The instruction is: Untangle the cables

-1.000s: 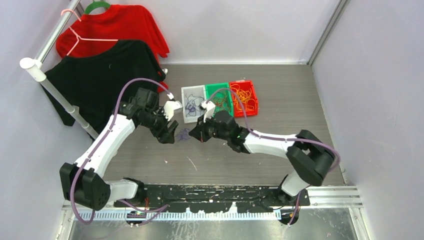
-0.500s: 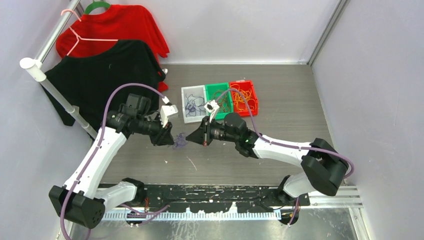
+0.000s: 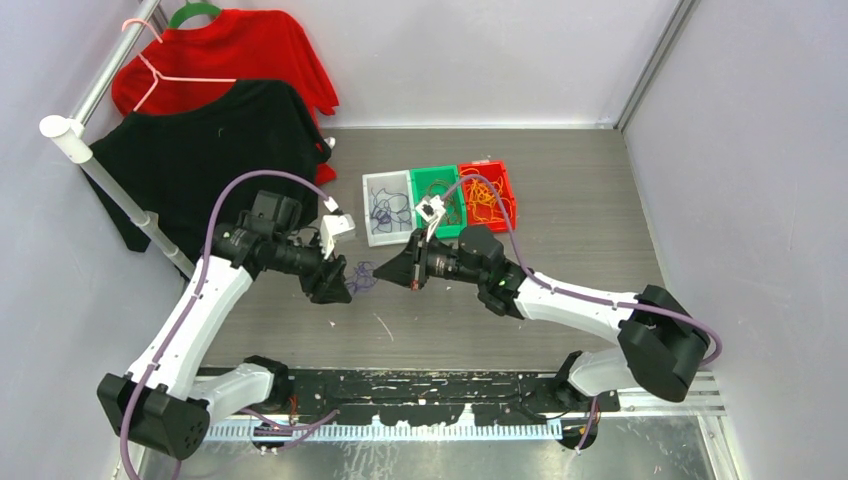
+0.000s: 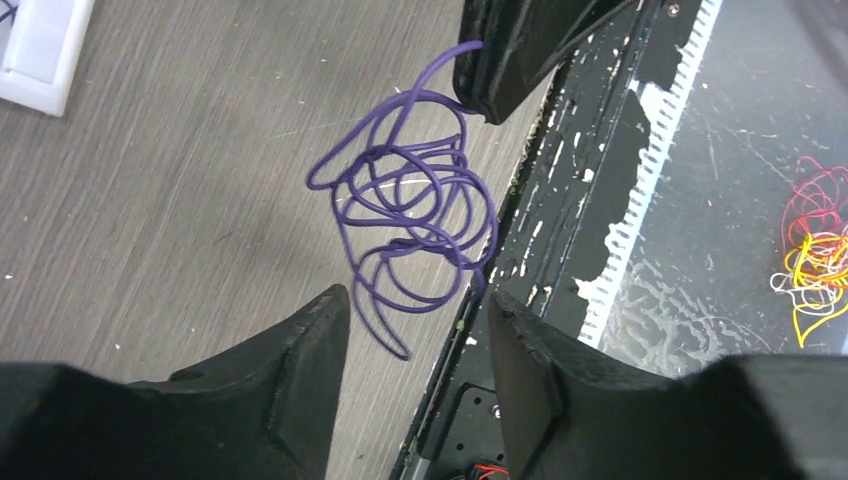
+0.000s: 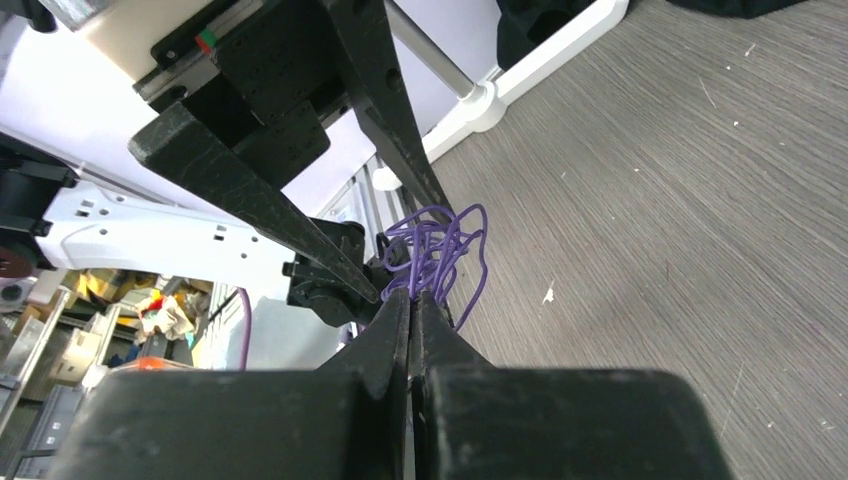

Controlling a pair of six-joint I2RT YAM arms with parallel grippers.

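Right gripper [image 5: 410, 318] is clamped shut on one end of a tangled bunch of thin purple wire [image 4: 410, 243], which trails from its tip over the grey wood-grain table [image 4: 150, 200]. Left gripper [image 4: 415, 335] stands with jaws apart, the tangle directly ahead and its lowest loop reaching between them; contact cannot be confirmed.

The left gripper [image 3: 342, 291] has shifted nearer, a little away from the purple cable tangle [image 3: 362, 276]. The right arm [image 3: 580, 305] has swung its elbow right and nearer, and the left arm [image 3: 200, 310] has swung its elbow nearer.
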